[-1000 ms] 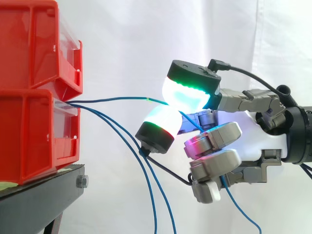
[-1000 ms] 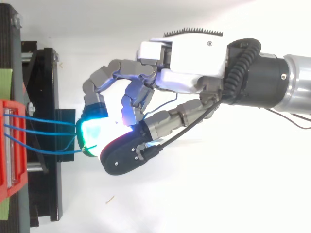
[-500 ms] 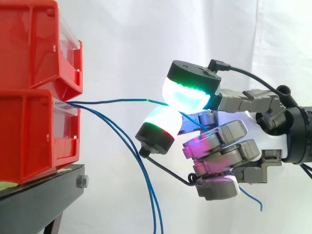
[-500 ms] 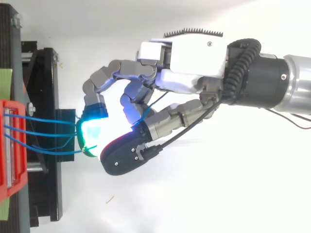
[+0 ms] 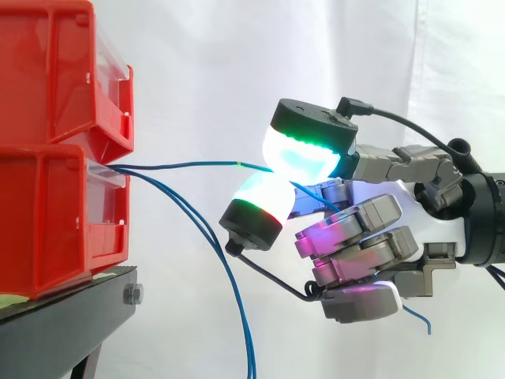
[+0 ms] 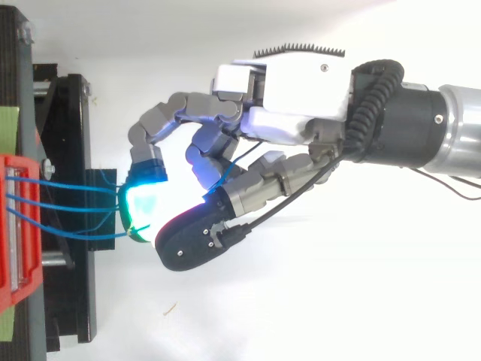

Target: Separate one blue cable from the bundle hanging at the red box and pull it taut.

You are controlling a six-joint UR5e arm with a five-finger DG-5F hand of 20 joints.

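The hand (image 5: 418, 217) reaches in from the right and pinches one blue cable (image 5: 189, 166) between two glowing pads (image 5: 304, 154), its other fingers curled under the palm. That cable leaves the front lip of the lower red bin (image 5: 47, 229) and runs almost level and nearly straight to the pinch, so it reads as close to taut. The rest of the bundle (image 5: 217, 253), two more blue strands from the same lip, droops away below it and hangs down well to the right of the black stand (image 5: 71, 316), passing close by the lower glowing pad. A short free end (image 5: 420, 317) pokes out beneath the curled fingers.

The cable looks thin, light and limp, with a smooth sheath that could slide between rounded pads (their soft faces probably help). A hold partway along its length seems sound, and I judge a level pull away from the bin safest, since a downward tug could drag it back among the hanging strands. The risk is slipping or straining its anchor, not weight.

The upper red bin (image 5: 47, 71) sits stacked on the lower one. From above, three strands emerge side by side at the bins' front edge; what either bin holds inside I cannot tell
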